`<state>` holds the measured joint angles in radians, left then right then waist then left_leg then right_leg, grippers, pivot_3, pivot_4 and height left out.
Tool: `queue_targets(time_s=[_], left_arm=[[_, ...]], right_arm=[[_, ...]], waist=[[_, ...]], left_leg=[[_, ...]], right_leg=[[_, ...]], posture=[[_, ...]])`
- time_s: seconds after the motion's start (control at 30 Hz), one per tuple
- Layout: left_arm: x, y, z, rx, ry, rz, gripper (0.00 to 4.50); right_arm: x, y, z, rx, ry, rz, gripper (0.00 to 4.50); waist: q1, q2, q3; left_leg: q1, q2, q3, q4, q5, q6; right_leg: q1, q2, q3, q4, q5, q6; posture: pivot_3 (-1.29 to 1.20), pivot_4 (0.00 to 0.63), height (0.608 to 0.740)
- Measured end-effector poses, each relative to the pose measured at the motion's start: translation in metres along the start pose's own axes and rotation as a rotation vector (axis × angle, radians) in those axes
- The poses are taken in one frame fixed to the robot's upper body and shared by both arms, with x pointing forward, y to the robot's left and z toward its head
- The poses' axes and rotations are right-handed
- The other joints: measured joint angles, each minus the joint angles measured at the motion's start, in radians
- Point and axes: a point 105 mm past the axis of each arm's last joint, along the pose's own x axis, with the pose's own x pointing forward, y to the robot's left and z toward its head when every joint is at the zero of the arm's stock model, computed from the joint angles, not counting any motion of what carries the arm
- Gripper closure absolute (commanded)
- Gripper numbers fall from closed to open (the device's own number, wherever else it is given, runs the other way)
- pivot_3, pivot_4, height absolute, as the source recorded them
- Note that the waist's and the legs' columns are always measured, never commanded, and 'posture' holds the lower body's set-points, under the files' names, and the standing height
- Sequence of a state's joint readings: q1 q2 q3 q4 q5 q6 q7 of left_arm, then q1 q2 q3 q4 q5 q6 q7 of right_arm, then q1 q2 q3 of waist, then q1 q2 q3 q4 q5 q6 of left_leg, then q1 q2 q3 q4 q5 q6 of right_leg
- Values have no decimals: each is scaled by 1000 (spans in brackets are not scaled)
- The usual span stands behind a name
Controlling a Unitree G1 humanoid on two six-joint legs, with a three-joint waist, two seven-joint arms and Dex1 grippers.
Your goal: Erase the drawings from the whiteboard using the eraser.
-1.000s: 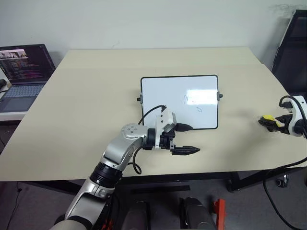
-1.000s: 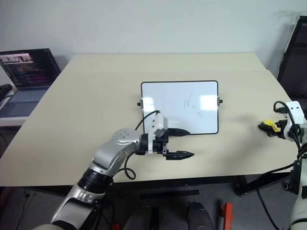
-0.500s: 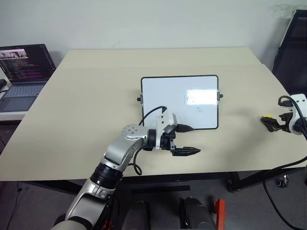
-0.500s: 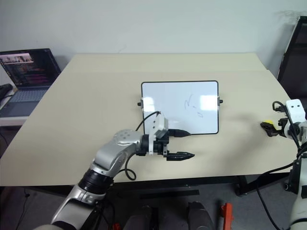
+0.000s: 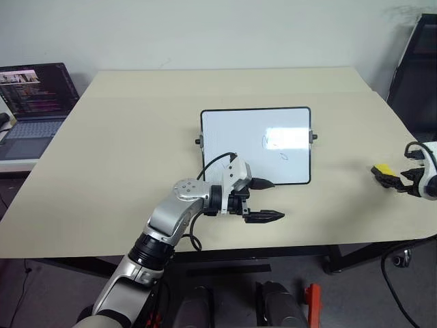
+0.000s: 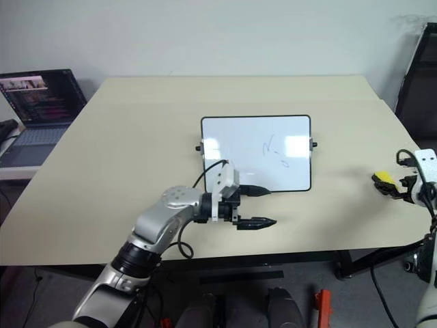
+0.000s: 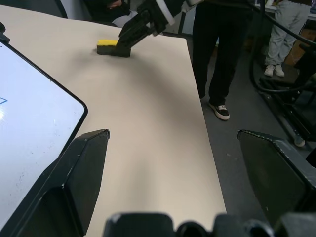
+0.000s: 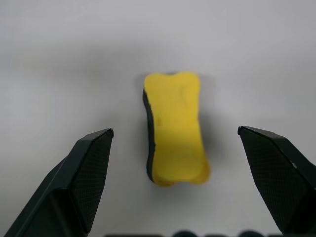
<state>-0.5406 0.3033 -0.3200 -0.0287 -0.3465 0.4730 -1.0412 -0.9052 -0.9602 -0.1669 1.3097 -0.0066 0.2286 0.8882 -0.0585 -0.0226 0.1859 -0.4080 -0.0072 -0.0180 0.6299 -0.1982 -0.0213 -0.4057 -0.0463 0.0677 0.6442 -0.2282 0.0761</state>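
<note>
Beige and wide, the surface (image 5: 136, 137) is carrying everything, with a laptop (image 5: 31, 102) glowing off its far left edge. Near the middle the whiteboard (image 5: 255, 145) is propped up, its faint drawings (image 5: 273, 145) sitting toward its right half, not yet wiped. The left gripper (image 5: 263, 199) is hanging at the board's near edge with its fingers spread and nothing between them, pointing toward the robot's right.

Well apart from the board, out by the right edge of the surface, the eraser (image 5: 384, 171) is lying yellow side up on its black base. The right gripper (image 8: 177, 182) is hovering just beside it, on the side away from the board, fingers spread wide and gripping nothing. In the right wrist view the eraser's long axis is running straight out along the line of the fingers, so the long sides are facing the two pads. By my reckoning the right arm is far nearer, and it is needing only to push forward and down so the fingers are straddling the block before closing.
</note>
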Motion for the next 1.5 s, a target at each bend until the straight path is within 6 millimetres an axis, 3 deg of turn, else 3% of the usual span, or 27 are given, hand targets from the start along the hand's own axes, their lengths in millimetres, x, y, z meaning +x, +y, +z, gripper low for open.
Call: queue_targets(time_s=[0.33,0.63,1.5], left_arm=[[2,-2,-1,-1,5,-10,0],[3,-3,-2,-2,8,-16,0],[3,-3,-5,-8,12,-10,0]], right_arm=[[-6,-4,-12,-40,3,10,231],[10,15,-20,-21,55,79,231],[19,15,-6,13,44,-11,231]], waist=[[-2,0,0],[-2,0,0],[-1,0,0]], left_leg=[[2,0,2,0,0,0],[2,0,2,0,0,0],[2,0,1,0,0,0]], right_leg=[[1,0,2,0,0,0],[1,0,2,1,0,0],[1,0,2,0,0,0]], posture=[[0,150,740],[0,150,740],[0,150,740]])
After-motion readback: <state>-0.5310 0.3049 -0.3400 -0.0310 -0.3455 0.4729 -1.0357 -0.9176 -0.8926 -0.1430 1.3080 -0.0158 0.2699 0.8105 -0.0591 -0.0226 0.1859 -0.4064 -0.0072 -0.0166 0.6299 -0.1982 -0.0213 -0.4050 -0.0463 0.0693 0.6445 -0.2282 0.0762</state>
